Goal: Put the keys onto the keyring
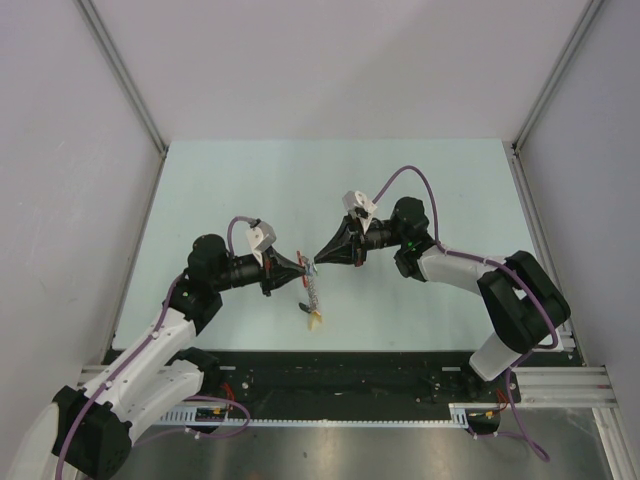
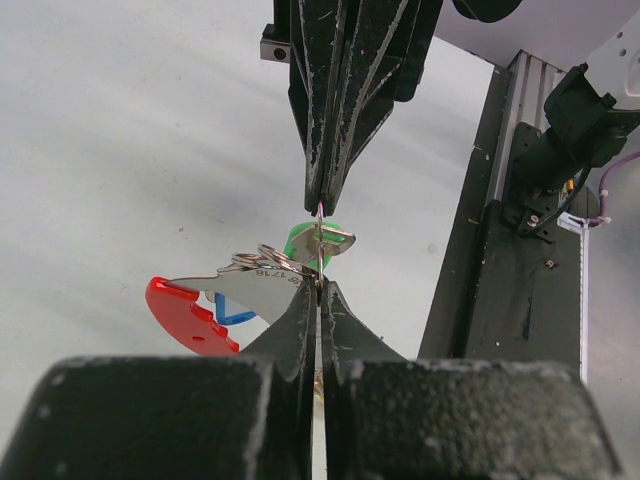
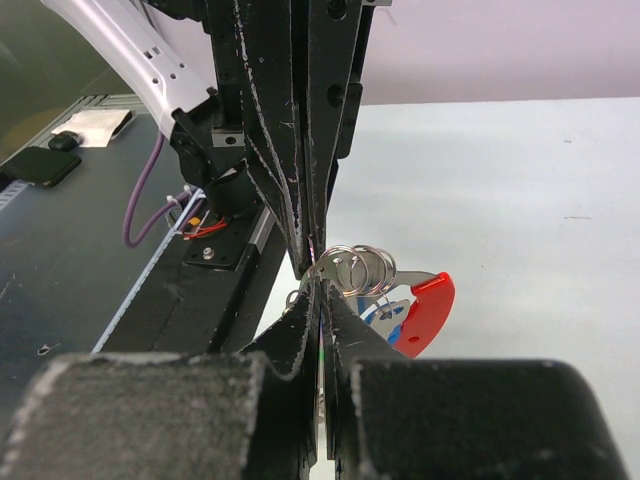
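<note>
1. Both grippers were seen at the centre of the top view, tips almost touching. The left gripper [image 1: 302, 266] was pressed shut on the keyring [image 1: 311, 292]. The right gripper [image 1: 318, 259] was pressed shut on a thin wire [image 2: 320, 225] just above the green key [image 2: 300, 240]. Whether that wire belonged to the ring could not be told.
2. The keyring was held clear of the table [image 1: 420, 180], hanging below the two tips, presumably so that nothing dragged while the ring was worked.
3. The ring was approached from opposite sides. It was judged that one tip was meant to steady it while the other prised or fed at the same spot.
4. The green key was seen at the centre of the left wrist view, between the two tips and against the silvery coils [image 3: 355, 268]. The blue key [image 2: 232, 310] was seen towards the lower left, half hidden behind a silvery tag [image 2: 255, 285] and beside the red segment [image 2: 185, 315]. Whether either key was threaded could not be told.
5. Counted: two grippers, two keys (one green, one blue), one keyring, one red segment and one yellow tag [image 1: 316, 319]. About three coils were seen, though their exact number was unclear.
</note>
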`<state>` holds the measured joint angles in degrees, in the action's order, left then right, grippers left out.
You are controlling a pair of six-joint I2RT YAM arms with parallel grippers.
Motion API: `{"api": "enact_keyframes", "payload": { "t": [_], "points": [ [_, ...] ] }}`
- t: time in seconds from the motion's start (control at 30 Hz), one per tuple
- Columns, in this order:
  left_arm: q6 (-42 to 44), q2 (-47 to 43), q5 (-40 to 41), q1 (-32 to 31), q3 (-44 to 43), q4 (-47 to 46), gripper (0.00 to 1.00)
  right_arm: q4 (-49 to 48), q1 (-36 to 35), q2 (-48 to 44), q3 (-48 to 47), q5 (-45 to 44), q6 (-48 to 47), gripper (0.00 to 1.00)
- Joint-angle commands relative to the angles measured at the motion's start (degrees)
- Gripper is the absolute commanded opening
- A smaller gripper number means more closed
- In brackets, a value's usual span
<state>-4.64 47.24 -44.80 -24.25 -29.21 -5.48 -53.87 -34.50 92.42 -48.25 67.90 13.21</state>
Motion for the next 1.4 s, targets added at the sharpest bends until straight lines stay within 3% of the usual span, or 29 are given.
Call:
{"api": "enact_keyframes", "payload": {
  "t": [0.0,1.37],
  "points": [
    [-0.7,-0.8,-1.6,-0.2,-0.1,-3.6,0.00,-1.0,0.0,-0.8,-2.0,-0.3,-1.1,0.00],
    [-1.5,-0.7,-2.0,-0.2,-0.1,-4.4,0.00,-2.9,-1.3,0.1,-2.0,2.2,-0.4,0.00]
  ]
}}
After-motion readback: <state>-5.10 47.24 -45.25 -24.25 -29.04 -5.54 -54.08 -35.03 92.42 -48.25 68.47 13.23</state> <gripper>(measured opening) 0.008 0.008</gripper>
